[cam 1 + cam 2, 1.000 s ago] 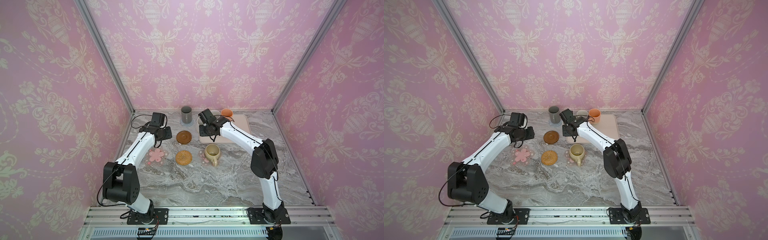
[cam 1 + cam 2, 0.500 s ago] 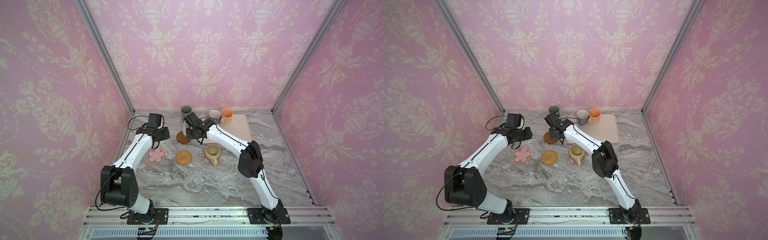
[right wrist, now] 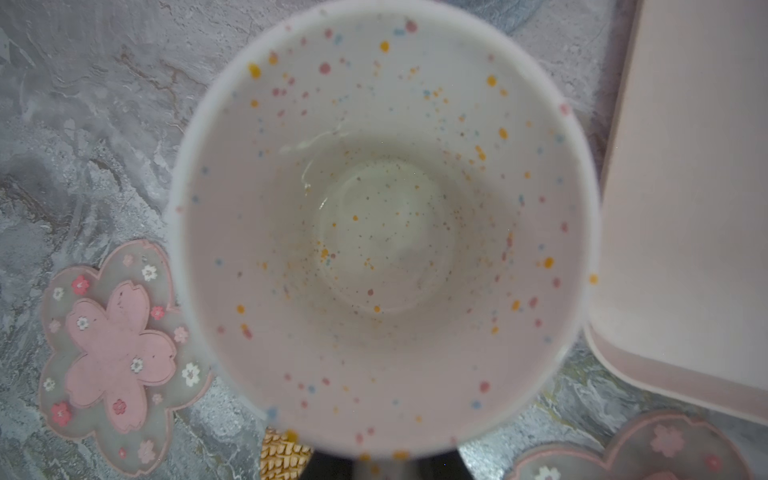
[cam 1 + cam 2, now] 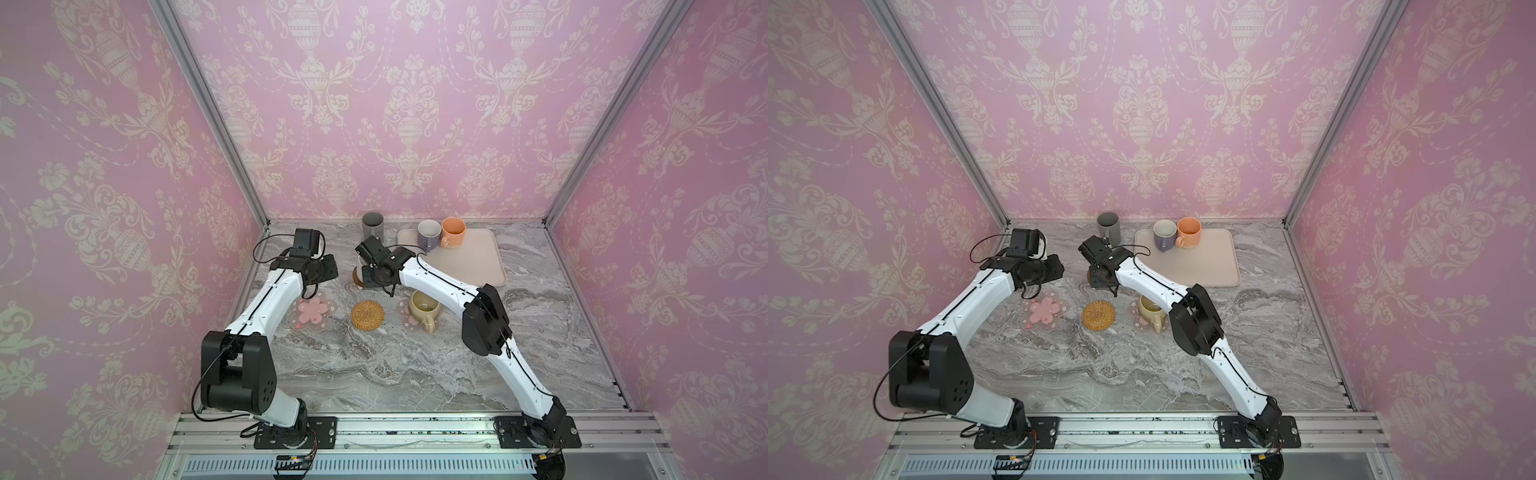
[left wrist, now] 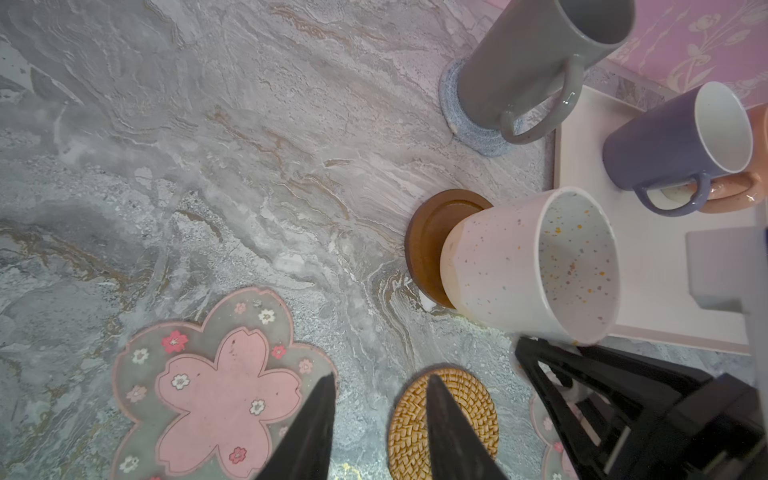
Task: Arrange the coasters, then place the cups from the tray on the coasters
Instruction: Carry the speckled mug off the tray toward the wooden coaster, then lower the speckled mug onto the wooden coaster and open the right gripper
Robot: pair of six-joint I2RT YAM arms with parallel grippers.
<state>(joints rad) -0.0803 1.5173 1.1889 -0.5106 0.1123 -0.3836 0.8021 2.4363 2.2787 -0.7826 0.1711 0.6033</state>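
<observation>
Veined grey marble tabletop (image 4: 415, 374) lay below. Your right gripper (image 4: 371, 277) was clamped on the glossy speckled mug (image 5: 528, 266), directly beneath it on the smooth brown disc (image 5: 432, 232). Its own wrist view hid that disc; the left's showed it. Your left gripper (image 5: 380, 378) hung part-open, empty.

Five mugs (image 4: 429, 235), five coasters (image 4: 367, 315) (two flower-shaped (image 4: 312, 312)), one tray (image 4: 478, 257), two robot arms (image 4: 270, 299).

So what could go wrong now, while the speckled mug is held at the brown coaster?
1. The speckled mug seems to be toward one edge of the brown coaster; if the right gripper lets go, it may rest on the raised rim and tilt.
2. The right arm passes close over the beige mug; pulling back low could knock it.
</observation>
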